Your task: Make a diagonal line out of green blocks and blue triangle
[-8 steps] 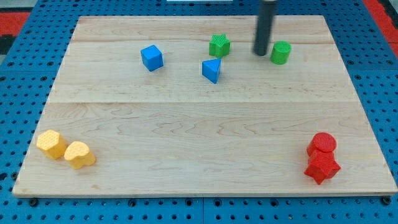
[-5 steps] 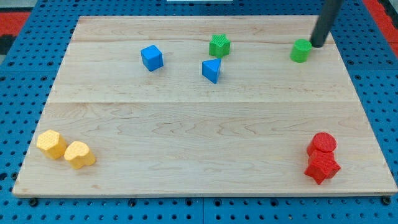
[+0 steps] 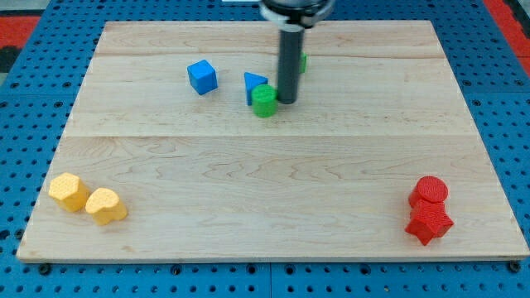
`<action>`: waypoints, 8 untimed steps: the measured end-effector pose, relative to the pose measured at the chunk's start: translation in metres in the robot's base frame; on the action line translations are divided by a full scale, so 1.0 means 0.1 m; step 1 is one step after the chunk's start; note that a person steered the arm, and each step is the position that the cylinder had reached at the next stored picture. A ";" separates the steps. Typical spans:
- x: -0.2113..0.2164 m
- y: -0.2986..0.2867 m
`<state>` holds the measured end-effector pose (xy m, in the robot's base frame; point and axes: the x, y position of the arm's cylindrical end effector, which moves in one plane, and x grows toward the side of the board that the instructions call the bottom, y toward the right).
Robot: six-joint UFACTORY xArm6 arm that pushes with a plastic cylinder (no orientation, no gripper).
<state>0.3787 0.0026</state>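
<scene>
Two green blocks flank our rod: the green cylinder (image 3: 264,100) touches my tip (image 3: 286,101) on the view's left, against the blue triangle (image 3: 254,85); another green block (image 3: 301,61) peeks behind. We carry no gripper.

A pale wood-grained board (image 3: 248,174) was seen on a blue perforated base (image 3: 16,149). A dark rod ending in my tip (image 3: 286,101) was shown beside a green cylinder (image 3: 264,101), a blue triangle (image 3: 254,85) and a blue cube (image 3: 202,76). Two yellow blocks (image 3: 86,199) and two red blocks (image 3: 430,210) were noted; a second green block (image 3: 302,61) was mostly hidden.
</scene>
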 end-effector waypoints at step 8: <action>-0.55 -0.44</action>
